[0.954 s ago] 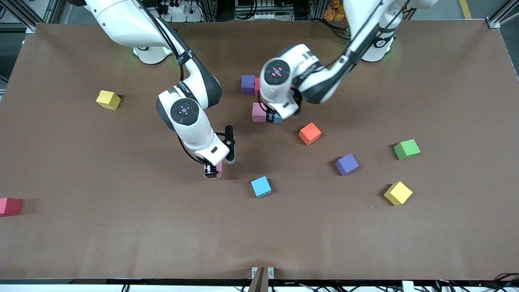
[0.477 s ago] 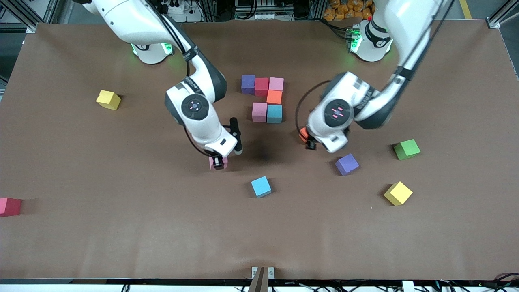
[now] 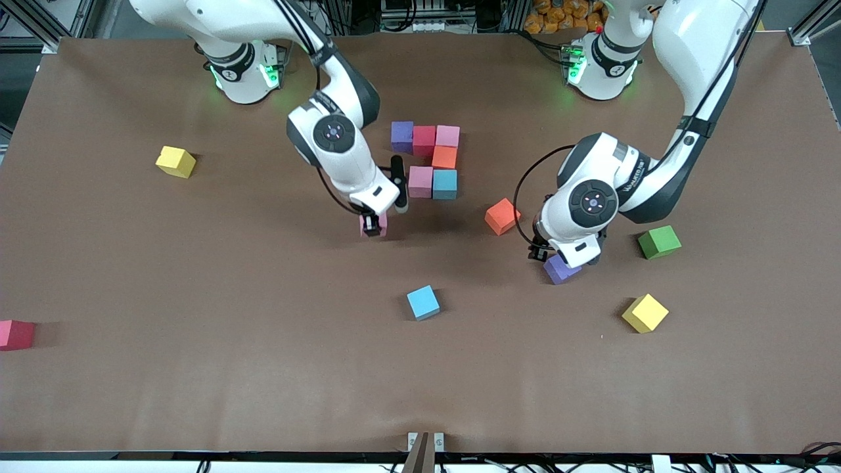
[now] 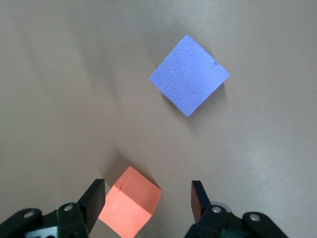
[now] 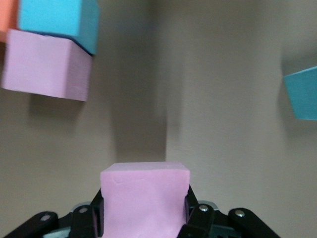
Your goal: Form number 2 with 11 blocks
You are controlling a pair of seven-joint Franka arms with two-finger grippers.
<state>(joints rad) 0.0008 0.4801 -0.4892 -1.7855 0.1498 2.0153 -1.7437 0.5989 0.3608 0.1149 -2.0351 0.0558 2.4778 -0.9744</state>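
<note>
Two pincers: my right gripper clamps a pink block above the table, my left gripper gapes over a purple block.

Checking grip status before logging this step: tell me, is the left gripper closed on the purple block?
No. In the left wrist view the left gripper hangs open and empty, with the purple block lying apart on the table.

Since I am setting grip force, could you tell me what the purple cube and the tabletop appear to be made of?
Purple cube: probably soft foam, matte; its face looks finely grainy, with one nicked edge and no shine.
Tabletop: seemingly brown paper or smooth sheet, with soft blurred reflections and a faint sheen.
</note>
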